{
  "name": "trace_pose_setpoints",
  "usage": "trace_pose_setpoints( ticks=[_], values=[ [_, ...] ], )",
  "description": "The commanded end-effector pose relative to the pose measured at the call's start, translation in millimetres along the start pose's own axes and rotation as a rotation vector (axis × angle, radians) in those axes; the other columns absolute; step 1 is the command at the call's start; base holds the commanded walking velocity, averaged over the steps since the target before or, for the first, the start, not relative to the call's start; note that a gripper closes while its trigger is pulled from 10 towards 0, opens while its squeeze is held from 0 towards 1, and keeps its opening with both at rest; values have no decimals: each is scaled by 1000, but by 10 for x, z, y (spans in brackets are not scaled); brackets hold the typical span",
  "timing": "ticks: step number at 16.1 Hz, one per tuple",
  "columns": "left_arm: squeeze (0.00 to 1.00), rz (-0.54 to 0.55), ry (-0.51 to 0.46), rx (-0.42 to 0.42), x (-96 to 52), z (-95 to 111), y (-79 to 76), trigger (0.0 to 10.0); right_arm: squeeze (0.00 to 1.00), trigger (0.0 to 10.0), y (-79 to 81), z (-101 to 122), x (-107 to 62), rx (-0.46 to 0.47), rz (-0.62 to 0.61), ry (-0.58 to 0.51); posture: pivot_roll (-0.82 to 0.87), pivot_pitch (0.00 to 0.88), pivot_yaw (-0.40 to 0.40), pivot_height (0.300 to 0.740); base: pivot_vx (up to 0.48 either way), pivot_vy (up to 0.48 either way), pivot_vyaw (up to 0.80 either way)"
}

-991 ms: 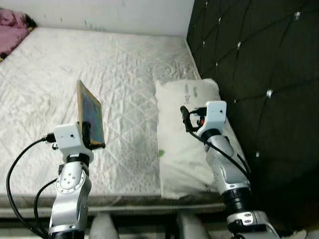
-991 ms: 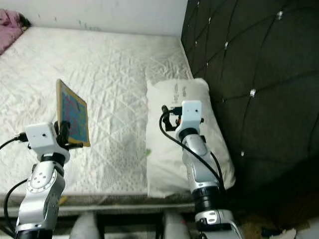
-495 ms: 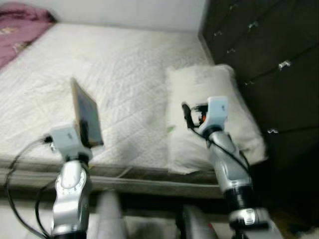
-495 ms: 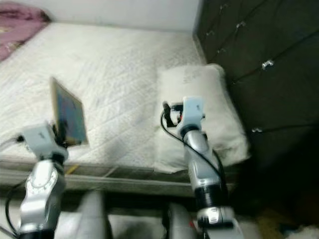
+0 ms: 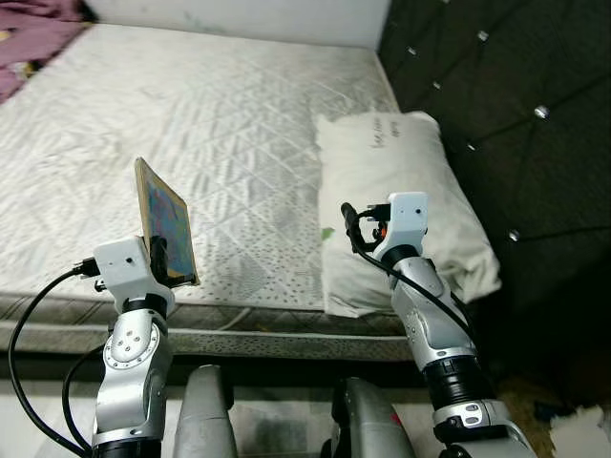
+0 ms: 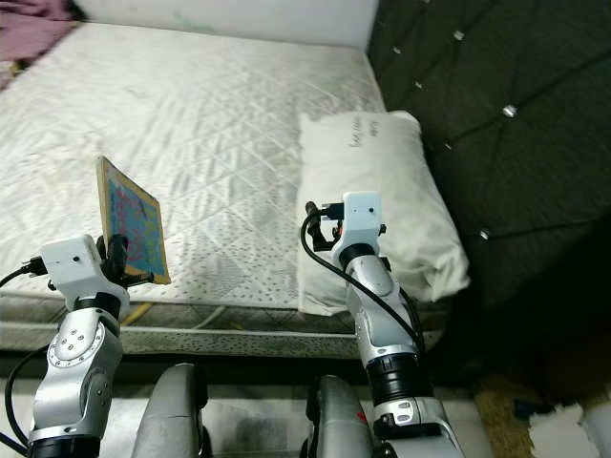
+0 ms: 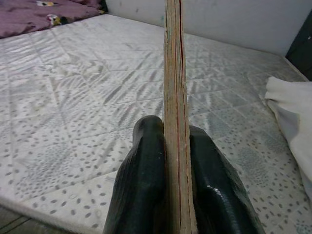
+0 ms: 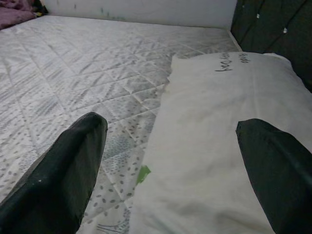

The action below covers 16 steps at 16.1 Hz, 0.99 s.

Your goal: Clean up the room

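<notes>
My left gripper [image 7: 170,185] is clamped on a thin book [image 5: 166,221], one black finger pressed flat against each cover near its lower edge. The book stands upright above my wrist, edge-on to the wrist camera, so there I see a narrow tan strip of stacked page edges with a fine red line down one side. From the head cameras its cover is a mottled blue with bits of other colour inside a tan or yellowish border, tilted slightly away from me. It hangs in the air above the near edge of the mattress [image 5: 220,114], not touching it.

Ahead of the book the mattress is white and quilted in diamonds, with small grey flecks. A purple blanket [image 7: 44,12] lies far off beyond it.

My right gripper [image 8: 170,161] is spread wide and holds nothing. It hovers over the near end of a white pillow [image 6: 377,186]. The pillow lies against the dark tufted headboard [image 5: 496,105] and bears dark handwriting at its far end and a small green mark at its left edge.
</notes>
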<state>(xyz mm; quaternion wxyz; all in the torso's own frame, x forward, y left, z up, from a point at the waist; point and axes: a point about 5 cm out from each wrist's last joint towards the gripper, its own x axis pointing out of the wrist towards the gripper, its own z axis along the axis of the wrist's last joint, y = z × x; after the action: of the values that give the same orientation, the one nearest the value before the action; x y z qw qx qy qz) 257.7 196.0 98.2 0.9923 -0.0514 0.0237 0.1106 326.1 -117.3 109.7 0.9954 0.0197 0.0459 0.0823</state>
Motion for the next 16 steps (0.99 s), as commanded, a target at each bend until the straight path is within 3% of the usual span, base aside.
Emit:
trace_pose_setpoints(
  ticks=[1,6,11,16],
  values=[
    [0,-20,-48,-10,30,112,-42,10000,0,10000,-29,40,2,0,-6,-16,-69,26,-73,637,0,0,0],
    [0,-25,-49,-21,37,109,-62,10000,0,10000,-37,42,-2,-2,-2,-15,-74,22,-75,582,0,0,0],
    [0,-27,-57,-64,111,151,-57,10000,0,10000,-51,49,-3,-4,2,-13,-77,14,-85,582,0,0,0],
    [0,-7,1,-237,370,208,-57,10000,0,10000,-157,84,-110,-20,12,-2,-112,38,-100,582,0,0,0]
  ],
)
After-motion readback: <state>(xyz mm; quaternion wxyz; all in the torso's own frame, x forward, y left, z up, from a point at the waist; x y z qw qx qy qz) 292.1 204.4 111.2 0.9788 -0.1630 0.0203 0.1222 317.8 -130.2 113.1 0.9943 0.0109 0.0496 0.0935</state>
